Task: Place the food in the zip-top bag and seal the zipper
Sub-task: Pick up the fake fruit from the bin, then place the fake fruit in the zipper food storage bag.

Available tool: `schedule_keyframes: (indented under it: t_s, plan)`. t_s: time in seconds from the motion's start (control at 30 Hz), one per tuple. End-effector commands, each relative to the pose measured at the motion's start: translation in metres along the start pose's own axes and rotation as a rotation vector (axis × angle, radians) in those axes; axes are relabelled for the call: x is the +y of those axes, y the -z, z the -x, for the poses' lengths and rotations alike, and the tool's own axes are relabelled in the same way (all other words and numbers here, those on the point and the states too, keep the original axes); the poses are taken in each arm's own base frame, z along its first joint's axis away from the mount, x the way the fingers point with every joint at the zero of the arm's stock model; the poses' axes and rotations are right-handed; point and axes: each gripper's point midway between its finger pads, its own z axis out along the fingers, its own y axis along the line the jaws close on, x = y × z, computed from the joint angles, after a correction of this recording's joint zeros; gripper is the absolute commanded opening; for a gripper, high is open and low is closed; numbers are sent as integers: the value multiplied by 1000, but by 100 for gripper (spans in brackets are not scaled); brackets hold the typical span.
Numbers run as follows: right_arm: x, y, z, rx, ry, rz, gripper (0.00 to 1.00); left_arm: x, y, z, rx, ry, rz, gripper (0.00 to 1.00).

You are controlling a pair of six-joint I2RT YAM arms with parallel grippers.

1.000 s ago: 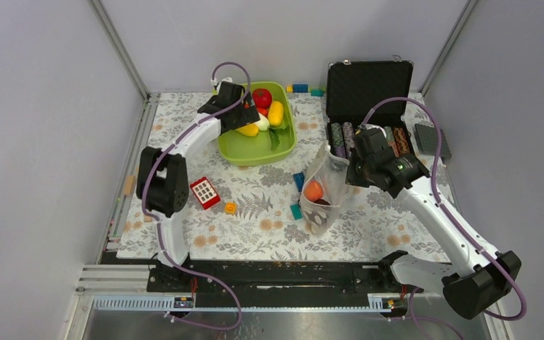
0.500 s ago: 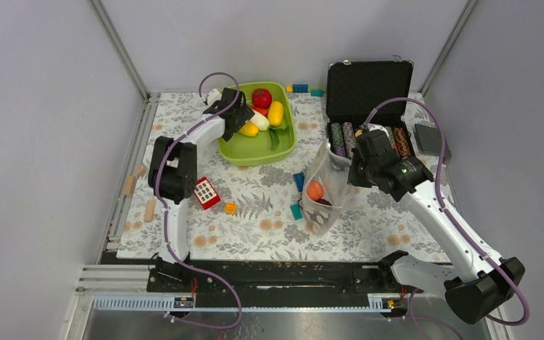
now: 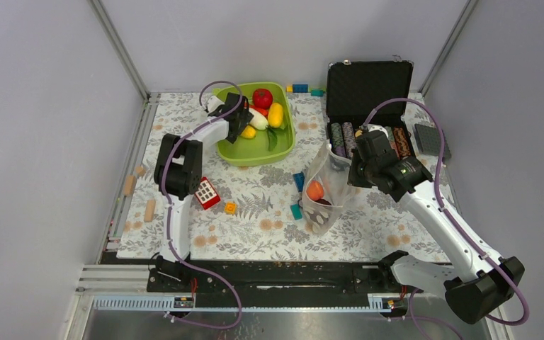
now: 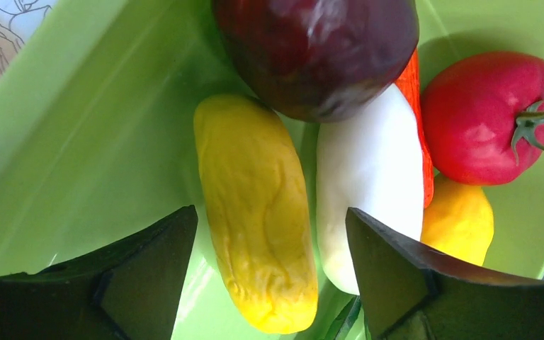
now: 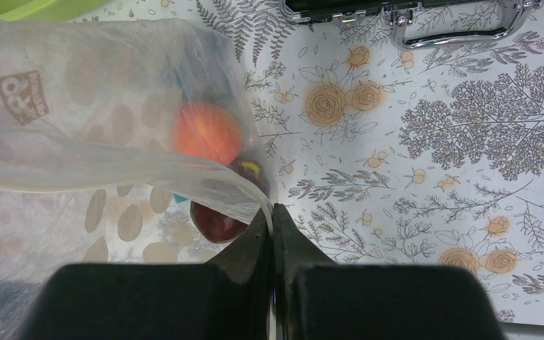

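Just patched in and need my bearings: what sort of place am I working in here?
Most likely a lab robot test cell, not a kitchen: plain grey panels wall in the table, and the props are toy food in a green tray plus a case of poker chips.

Brown logo on zip-top bag: letters illegible.
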Motion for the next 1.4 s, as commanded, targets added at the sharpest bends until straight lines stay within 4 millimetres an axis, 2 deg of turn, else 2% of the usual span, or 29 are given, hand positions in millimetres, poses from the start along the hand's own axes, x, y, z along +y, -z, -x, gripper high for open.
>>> schedule_keyframes:
  t_s: [0.0,0.07,0.17,0.27,0.37,0.43,0.57,0.67,0.83,0.93,1.0,1.13,1.23,1.37]
  plan:
    - [-5,-1,8,-41,2,-25,0,-2,-13,5,-30,69,15,74]
    - [-5,-1,9,-41,2,-26,0,-2,-16,2,-22,69,16,64]
    - [-5,-1,9,-42,1,-28,0,-3,-16,1,-14,67,10,45]
    - [-6,0,9,-45,0,-29,0,-8,-10,1,3,63,-10,29]
    - [-6,-1,9,-45,0,-32,0,-23,9,5,13,50,-102,15]
    - [-5,0,9,-44,-1,-28,0,-38,29,12,5,28,-186,11]
    - [-3,1,9,-51,-7,-13,0,-67,83,29,-28,-50,-349,9]
    - [-1,0,9,-53,-14,-2,0,-88,134,38,-71,-134,-471,10]
    - [4,1,7,-43,-19,31,0,-111,210,24,-42,-261,-718,9]
    - [10,1,6,-30,-18,60,0,-123,266,5,-27,-340,-927,9]
    - [15,2,4,-20,-18,88,0,-127,312,-10,-38,-434,-1093,9]
    - [24,6,4,-14,-22,140,0,-123,400,-49,-50,-606,-1373,11]
    - [26,10,6,-21,-27,156,0,-111,451,-83,-16,-665,-1551,11]
    - [32,13,5,-19,-31,192,0,-94,494,-112,36,-700,-1740,13]
